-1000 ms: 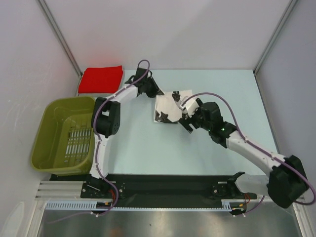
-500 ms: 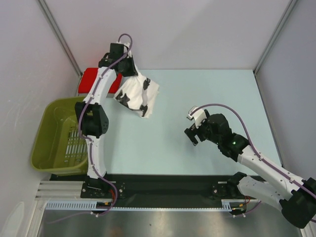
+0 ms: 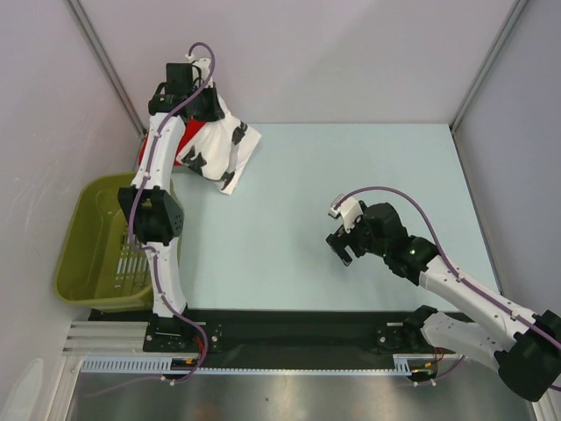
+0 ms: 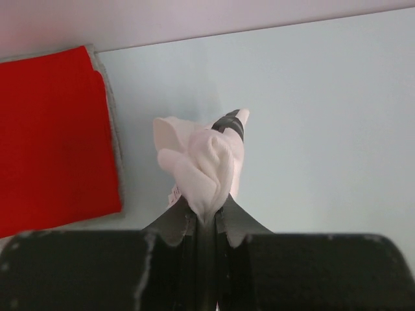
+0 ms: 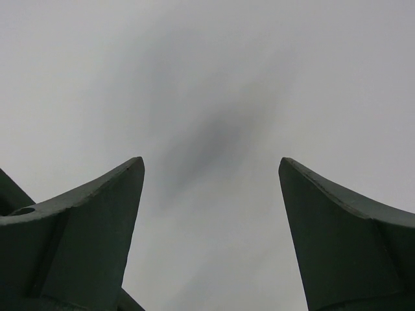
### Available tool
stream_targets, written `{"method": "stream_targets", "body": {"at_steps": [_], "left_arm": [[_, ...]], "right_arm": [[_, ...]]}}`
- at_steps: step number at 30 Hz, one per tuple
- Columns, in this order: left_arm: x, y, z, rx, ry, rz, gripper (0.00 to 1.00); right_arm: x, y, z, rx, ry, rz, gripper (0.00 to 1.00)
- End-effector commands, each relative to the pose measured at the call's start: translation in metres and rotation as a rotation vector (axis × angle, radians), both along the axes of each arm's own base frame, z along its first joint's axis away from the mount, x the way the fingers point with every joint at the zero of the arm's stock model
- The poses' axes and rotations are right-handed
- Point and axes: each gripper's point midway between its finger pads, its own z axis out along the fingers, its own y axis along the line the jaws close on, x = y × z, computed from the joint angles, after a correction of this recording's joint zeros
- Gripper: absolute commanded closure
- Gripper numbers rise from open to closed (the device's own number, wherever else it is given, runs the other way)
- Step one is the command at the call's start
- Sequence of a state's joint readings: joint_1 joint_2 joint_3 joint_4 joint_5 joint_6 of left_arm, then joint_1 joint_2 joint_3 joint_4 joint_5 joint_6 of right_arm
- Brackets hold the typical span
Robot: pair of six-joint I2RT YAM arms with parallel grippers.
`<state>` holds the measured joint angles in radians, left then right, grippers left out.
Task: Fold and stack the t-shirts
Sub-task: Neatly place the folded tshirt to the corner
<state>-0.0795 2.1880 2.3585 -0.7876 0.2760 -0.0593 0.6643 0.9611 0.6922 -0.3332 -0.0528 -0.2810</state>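
My left gripper (image 3: 203,110) is shut on the folded white t-shirt (image 3: 221,149) with black shapes and holds it in the air at the far left, partly over the folded red t-shirt (image 3: 188,133). In the left wrist view the white cloth (image 4: 204,165) bunches out of my closed jaws, with the red t-shirt (image 4: 55,136) flat on the table at the left. My right gripper (image 3: 337,248) is open and empty above the middle of the table. In the right wrist view its fingers (image 5: 97,220) stand wide apart over bare table.
An olive-green plastic basket (image 3: 88,241) stands at the left edge of the table, beside the left arm. Grey walls close in the back and both sides. The pale blue tabletop (image 3: 351,167) runs between the two arms.
My left gripper has lifted the white t-shirt off the middle of the table and carried it left and back, over the red t-shirt. My right gripper has stayed open and moved only a little.
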Motion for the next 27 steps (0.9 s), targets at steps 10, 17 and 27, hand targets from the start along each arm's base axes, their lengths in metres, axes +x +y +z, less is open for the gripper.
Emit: {"method": "stream_targets", "body": {"at_steps": [10, 17, 27], "left_arm": [[-0.008, 0.03, 0.116, -0.016, -0.284, -0.026, 1.0], [-0.005, 0.035, 0.127, 0.0, -0.322, -0.005, 1.0], [0.005, 0.074, 0.136, -0.013, -0.36, 0.061, 1.0]], "right_arm": [[-0.002, 0.019, 0.01, 0.044, 0.012, 0.057, 0.11], [0.001, 0.025, 0.008, 0.031, 0.015, 0.079, 0.11], [0.0, 0.029, 0.002, 0.031, 0.036, 0.085, 0.11]]}}
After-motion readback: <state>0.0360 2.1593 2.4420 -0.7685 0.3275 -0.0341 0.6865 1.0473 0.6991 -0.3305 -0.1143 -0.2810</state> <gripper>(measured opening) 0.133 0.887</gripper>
